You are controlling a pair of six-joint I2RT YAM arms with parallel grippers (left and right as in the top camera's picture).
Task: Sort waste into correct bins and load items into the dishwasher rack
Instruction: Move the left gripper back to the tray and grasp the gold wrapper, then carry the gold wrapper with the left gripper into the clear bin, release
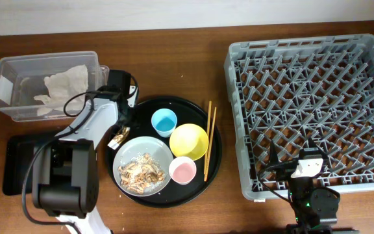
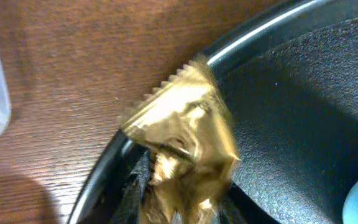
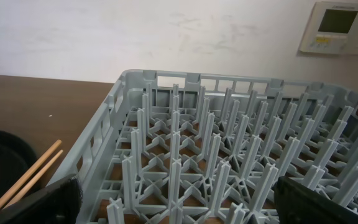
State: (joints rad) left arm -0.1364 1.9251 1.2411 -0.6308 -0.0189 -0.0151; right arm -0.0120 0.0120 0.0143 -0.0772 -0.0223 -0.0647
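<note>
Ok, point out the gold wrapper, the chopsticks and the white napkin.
gold wrapper (image 2: 185,130): left wrist view, on its crinkled middle.
chopsticks (image 1: 208,140): overhead view, midway along the pair.
white napkin (image 1: 65,83): overhead view, on the middle of the crumpled sheet.

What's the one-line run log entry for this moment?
left gripper closing on small crinkled gold-brown wrapper at round black tray rim | right gripper open over grey lattice rack | crumpled white paper napkin in clear plastic box
</note>
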